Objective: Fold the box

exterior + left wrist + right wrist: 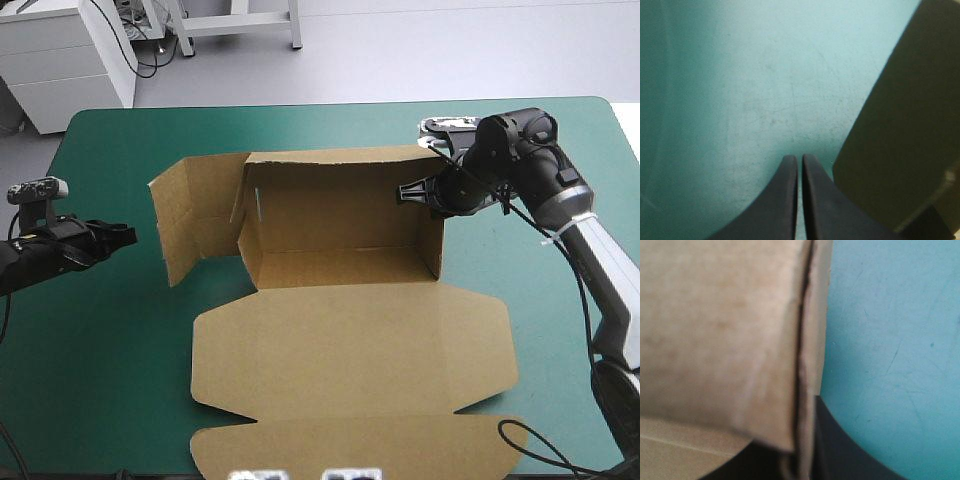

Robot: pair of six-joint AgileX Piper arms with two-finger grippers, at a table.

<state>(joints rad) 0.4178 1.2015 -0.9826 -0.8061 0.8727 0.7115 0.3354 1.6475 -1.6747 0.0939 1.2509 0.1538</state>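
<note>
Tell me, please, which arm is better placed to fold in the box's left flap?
Left. The left gripper is free, shut, beside the splayed left flap; the right gripper is shut on the box at its right wall.

The box (340,225) hides part of the right claw (432,193). From above, only a black tip shows inside the box's right wall. In the right wrist view the board is a soft blur at this range. It covers the tip of one finger and leaves the other finger (850,455) showing. How deep the wall sits in the grip cannot be told. In the left wrist view the box's side flap (900,140) is a dark blur beside the left claw (799,158), cut off by the frame.
</note>
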